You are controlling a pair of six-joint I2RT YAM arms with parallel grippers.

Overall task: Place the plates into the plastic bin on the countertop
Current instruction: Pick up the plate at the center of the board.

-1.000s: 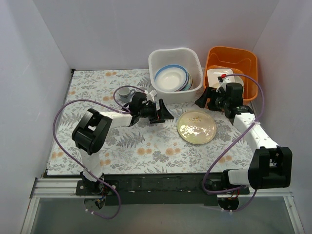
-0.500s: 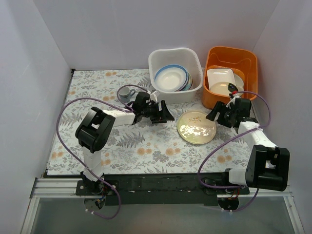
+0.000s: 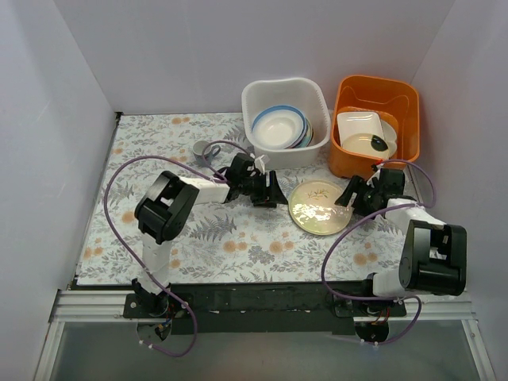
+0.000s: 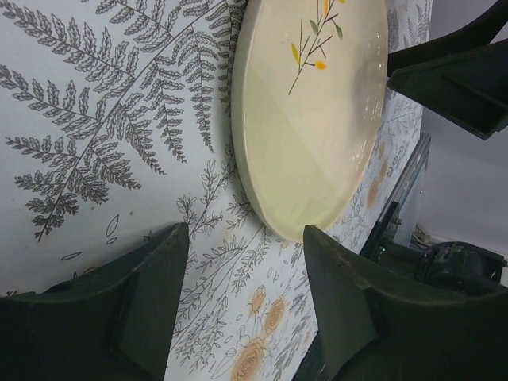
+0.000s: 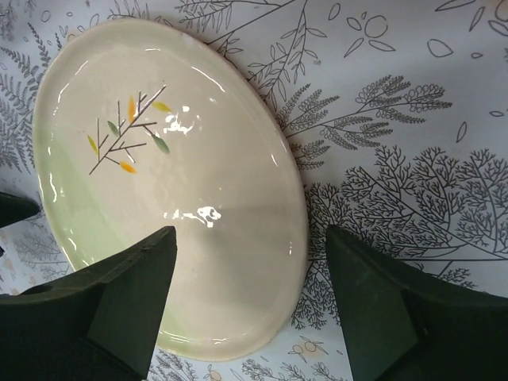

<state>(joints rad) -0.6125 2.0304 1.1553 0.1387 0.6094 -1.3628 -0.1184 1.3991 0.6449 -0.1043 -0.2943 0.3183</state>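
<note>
One glossy cream-green plate (image 3: 319, 208), sprig-painted, flat on the table (image 3: 159, 143) between two released hands, left hand (image 4: 242, 234) and right hand (image 5: 250, 236); several other dishes stacked in one white bin (image 3: 258, 99).

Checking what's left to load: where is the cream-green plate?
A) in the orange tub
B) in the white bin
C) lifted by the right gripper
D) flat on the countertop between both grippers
D: the cream-green plate lies flat on the countertop, left gripper and right gripper open beside it.
</note>
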